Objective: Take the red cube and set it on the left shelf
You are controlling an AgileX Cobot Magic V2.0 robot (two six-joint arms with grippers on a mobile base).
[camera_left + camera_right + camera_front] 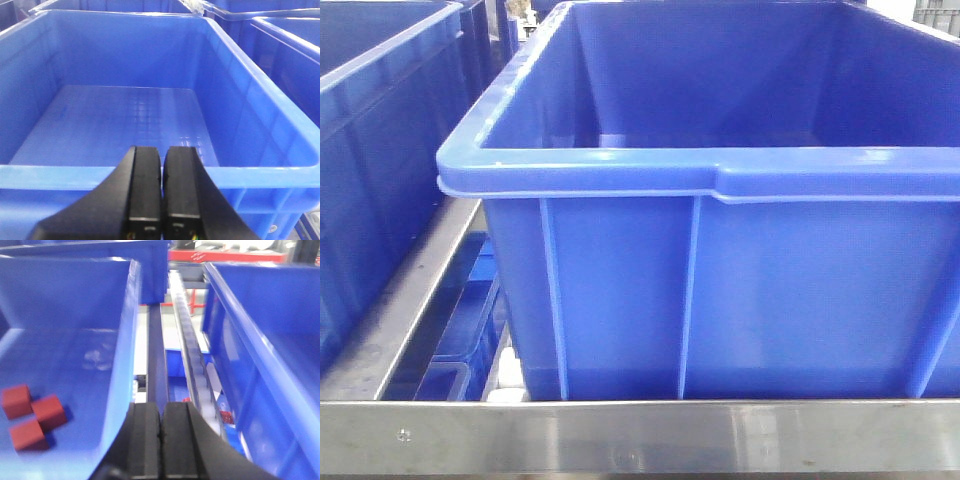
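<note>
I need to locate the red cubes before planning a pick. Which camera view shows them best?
The right wrist view: three red cubes lie clustered on the floor of a blue crate. The front and left wrist views show none.

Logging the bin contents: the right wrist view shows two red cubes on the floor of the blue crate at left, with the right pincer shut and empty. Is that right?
Not quite. The right wrist view shows three red cubes, not two, clustered on the floor of the blue crate at left. The rest holds: the right pincer is shut and empty.
</note>
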